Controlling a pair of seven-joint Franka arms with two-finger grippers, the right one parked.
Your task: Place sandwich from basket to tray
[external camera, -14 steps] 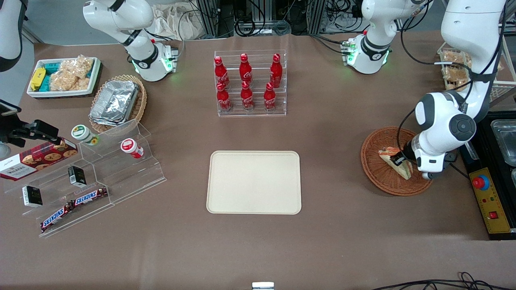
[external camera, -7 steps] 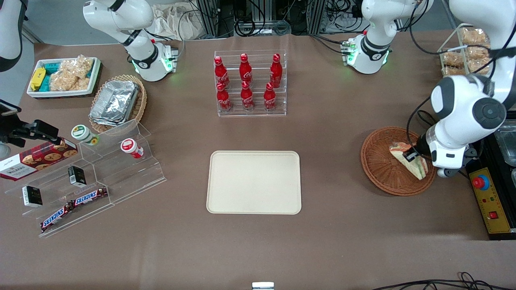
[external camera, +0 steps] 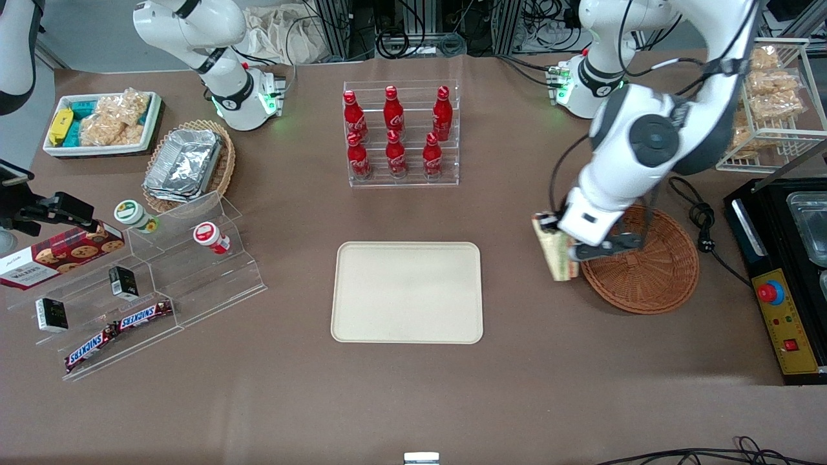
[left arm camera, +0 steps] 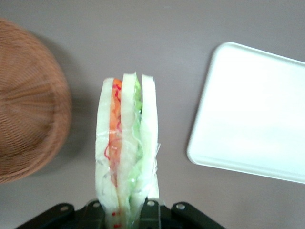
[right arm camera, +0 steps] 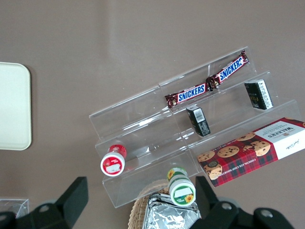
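My left gripper (external camera: 561,240) is shut on the sandwich (external camera: 556,253), a wrapped wedge of pale bread with green and orange filling. It hangs in the air just outside the rim of the dark wicker basket (external camera: 652,278), between the basket and the cream tray (external camera: 407,292). In the left wrist view the sandwich (left arm camera: 126,143) stands on edge between the black fingers (left arm camera: 151,213) of my gripper (left arm camera: 125,214), with the basket (left arm camera: 28,133) to one side and the tray (left arm camera: 252,114) to the other, both over bare brown table.
A clear rack of red cola bottles (external camera: 400,132) stands farther from the front camera than the tray. A clear stepped shelf with snacks (external camera: 136,278), a tan basket of foil trays (external camera: 187,165) and a white bin (external camera: 100,123) lie toward the parked arm's end. A black control box (external camera: 785,316) sits beside the basket.
The gripper has lifted the sandwich out of the basket and swung it toward the tray. The sandwich now hangs outside the basket's rim, and the basket is empty.
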